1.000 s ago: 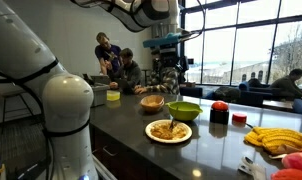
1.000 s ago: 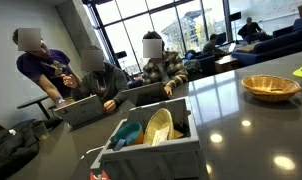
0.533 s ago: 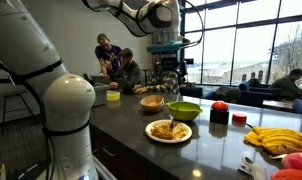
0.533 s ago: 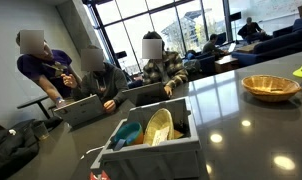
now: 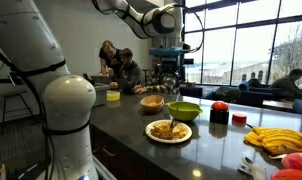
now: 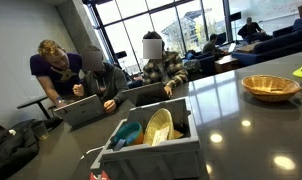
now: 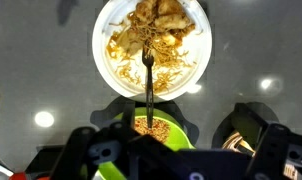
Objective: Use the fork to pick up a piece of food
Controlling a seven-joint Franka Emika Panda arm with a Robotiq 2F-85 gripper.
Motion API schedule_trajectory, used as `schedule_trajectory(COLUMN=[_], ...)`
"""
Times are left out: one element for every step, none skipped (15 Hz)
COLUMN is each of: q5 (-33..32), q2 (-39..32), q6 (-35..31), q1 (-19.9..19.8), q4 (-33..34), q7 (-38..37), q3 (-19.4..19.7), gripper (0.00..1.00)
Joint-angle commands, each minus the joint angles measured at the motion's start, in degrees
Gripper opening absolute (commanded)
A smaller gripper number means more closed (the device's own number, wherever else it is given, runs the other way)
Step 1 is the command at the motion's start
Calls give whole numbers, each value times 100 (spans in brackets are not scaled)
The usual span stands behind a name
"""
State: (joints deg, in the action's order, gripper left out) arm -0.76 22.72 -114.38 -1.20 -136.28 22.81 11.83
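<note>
Fork (image 7: pixel 148 85) projects from food on plate, frame centre; jaw closure not discernible. Risk: tines glance off piece of food (image 7: pixel 171 12), skidding plate (image 7: pixel 98 45) across bench (image 7: pixel 31 60).

In an exterior view the plate (image 5: pixel 168 138) sits on the surface (image 5: pixel 124 121), the near bowl (image 5: pixel 184 111) just behind it, the far bowl (image 5: pixel 152 101) behind-left, and the yellow object (image 5: pixel 274 138) right. In the wrist view the fork (image 7: pixel 148 85) lies across the plate's food (image 7: pixel 156 30).

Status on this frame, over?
Gripper open, high above the counter. Fork centred in wrist view, tip at the food pile on the plate; no grip visible. Green bowl below the gripper.
</note>
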Motion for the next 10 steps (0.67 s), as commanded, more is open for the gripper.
schedule_trajectory(q5=[218,261,300,355,389,426,436,455,454,454], q2=[11,22,9,-26,-63,-132,-175,-205,-241,-287], q6=[50,62,72,67,73,32,1,3,-24,-39], q1=[-4,-13,-20,-20,-23,-23,-29,-33,-35,-36], q4=[-34,-88,-116,-139,-155,-165,-173,-176,-171,-156], q7=[111,106,112,124,119,134,140,140,149,155], q3=[-48,-41,-30,-16,-13,-3,-5,-6,-14,-20], gripper=[100,100,100,100,100,100,100,100,100,100])
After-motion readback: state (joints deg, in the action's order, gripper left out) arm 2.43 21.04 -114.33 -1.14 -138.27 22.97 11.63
